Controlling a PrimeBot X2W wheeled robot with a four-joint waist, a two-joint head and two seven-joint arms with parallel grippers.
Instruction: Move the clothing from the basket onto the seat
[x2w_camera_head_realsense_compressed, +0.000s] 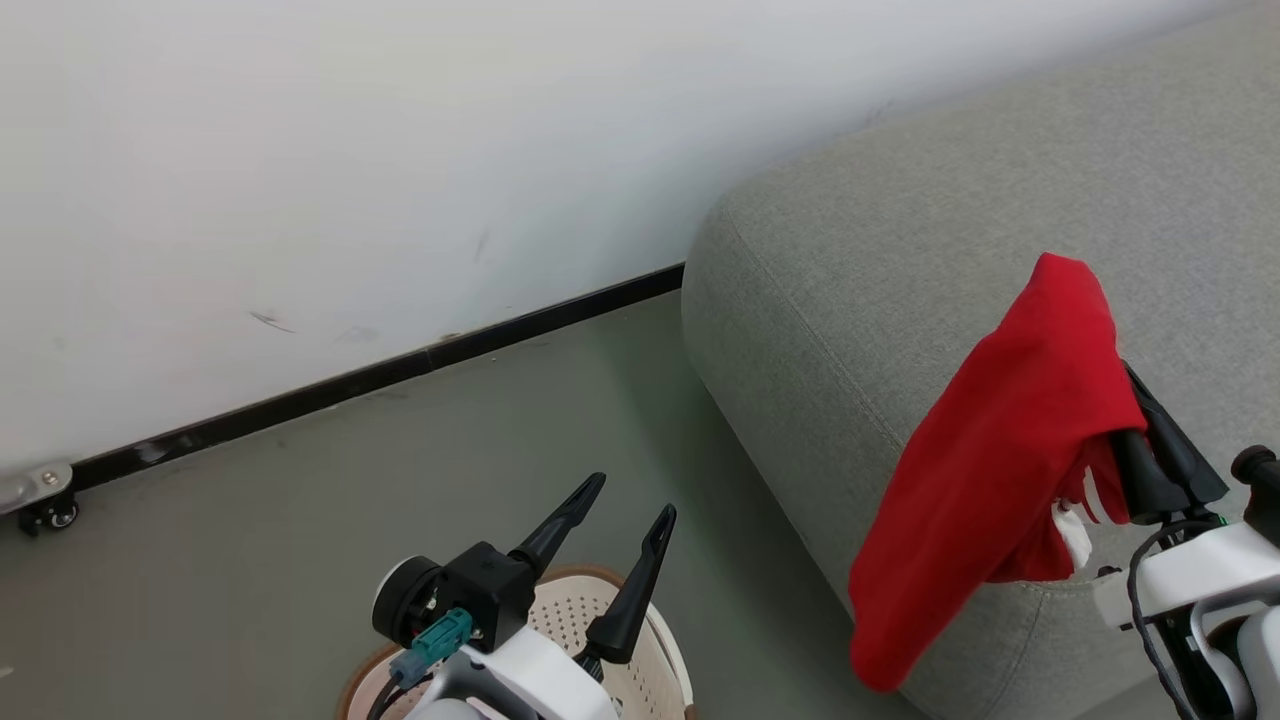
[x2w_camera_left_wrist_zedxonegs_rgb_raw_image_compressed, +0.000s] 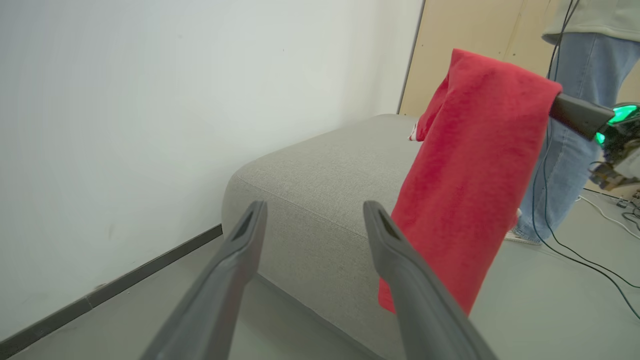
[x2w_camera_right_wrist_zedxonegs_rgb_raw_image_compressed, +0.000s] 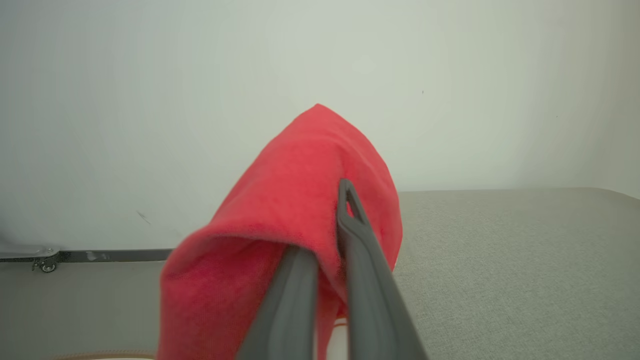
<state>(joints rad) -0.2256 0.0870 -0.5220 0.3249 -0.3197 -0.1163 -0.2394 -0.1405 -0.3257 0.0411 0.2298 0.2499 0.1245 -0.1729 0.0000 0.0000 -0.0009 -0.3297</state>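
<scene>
- Nearest of all sits the left claw (x2w_camera_head_realsense_compressed: 633, 496), low over the basket (x2w_camera_head_realsense_compressed: 575, 615), its two dark fingers spread wide with nothing between them.
- Much of the basket is hidden under that arm. The strip of perforated wall and brown rim on show has no red in it, but whether anything lies deeper inside, I cannot tell.
- Over to the right, the right claw (x2w_camera_head_realsense_compressed: 1140, 440) is pressed together on one red garment (x2w_camera_head_realsense_compressed: 1000, 470), the cloth folded over the fingertips and hanging down in a long drape.
- That garment is well out of the basket and up by the rounded corner of the grey seat (x2w_camera_head_realsense_compressed: 850, 300). It dangles from the claw with its lower end below the seat's top; it is not laid on the cushion, and whether it brushes the upholstery I cannot tell.
- From the left wrist view, a scrap of red with white trim shows behind the drape; it is just this one's far end.
- My reading: the carry of this piece is nearly done. What is left is to bring it over the cushion and let it go, then check the basket for more.
- A person (x2w_camera_left_wrist_zedxonegs_rgb_raw_image_compressed: 575, 150) in jeans stands on the floor beyond the seat, clear of both arms.
</scene>
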